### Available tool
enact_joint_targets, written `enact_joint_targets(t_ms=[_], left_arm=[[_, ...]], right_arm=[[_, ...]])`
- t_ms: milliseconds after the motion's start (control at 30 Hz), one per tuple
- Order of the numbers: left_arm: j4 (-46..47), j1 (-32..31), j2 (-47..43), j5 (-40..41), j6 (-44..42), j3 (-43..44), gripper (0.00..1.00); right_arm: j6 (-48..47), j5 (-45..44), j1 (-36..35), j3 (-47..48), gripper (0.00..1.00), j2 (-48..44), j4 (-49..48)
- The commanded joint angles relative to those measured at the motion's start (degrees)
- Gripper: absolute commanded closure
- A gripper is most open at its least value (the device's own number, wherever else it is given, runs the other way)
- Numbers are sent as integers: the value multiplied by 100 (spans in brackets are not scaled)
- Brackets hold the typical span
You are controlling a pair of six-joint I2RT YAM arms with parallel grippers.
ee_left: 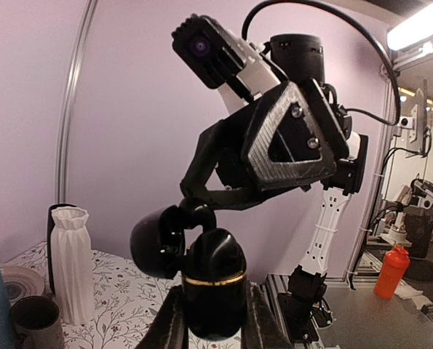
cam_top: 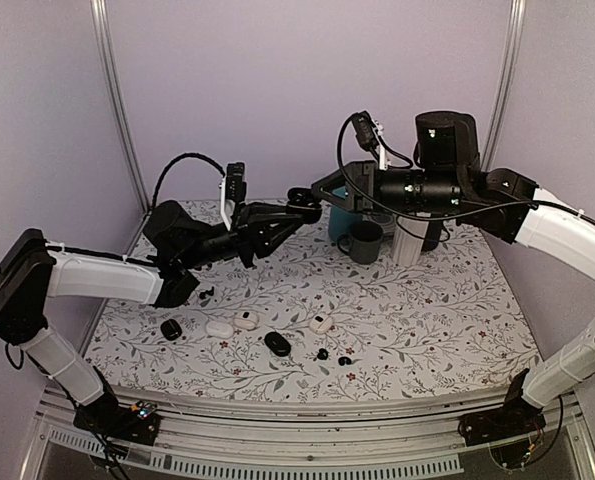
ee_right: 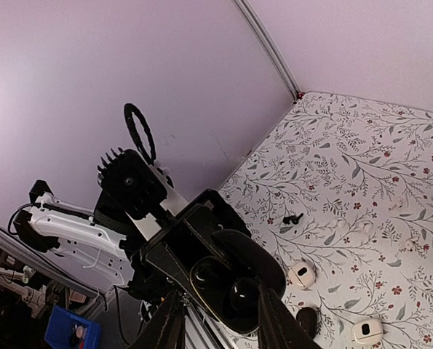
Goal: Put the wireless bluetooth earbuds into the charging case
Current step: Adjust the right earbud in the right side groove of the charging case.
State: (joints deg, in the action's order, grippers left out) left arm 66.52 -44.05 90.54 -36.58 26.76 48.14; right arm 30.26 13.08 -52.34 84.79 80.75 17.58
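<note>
**Case aloft, earbuds on table**

Above the floral table (cam_top: 427, 300), left gripper (ee_left: 215, 331) clamps the open black charging case (ee_left: 215, 280); right gripper (ee_right: 217, 309) faces it, jaws apart. Two earbuds (cam_top: 322, 354) lie at the table's 6 o'clock.

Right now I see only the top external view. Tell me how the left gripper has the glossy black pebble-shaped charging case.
Observer: The left gripper is clamped on the glossy black pebble-shaped charging case, whose lid is swung open to one side.
Operator: Describe what the right gripper faces.
Observer: The right gripper looks straight into the open case: two round wells side by side.
Operator: Give me a mark on the shell.
Observer: A thin gold band rings its rim.
</note>
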Motion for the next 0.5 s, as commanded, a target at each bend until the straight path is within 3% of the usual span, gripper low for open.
enact_joint_targets(t_ms=[0, 467], left_arm=[[27, -56, -160, 28, -77, 82, 100], [29, -62, -134, -64, -59, 90, 100]], right_arm=[[50, 132, 26, 166, 66, 66, 148], [-32, 217, 24, 266, 66, 220, 141]])
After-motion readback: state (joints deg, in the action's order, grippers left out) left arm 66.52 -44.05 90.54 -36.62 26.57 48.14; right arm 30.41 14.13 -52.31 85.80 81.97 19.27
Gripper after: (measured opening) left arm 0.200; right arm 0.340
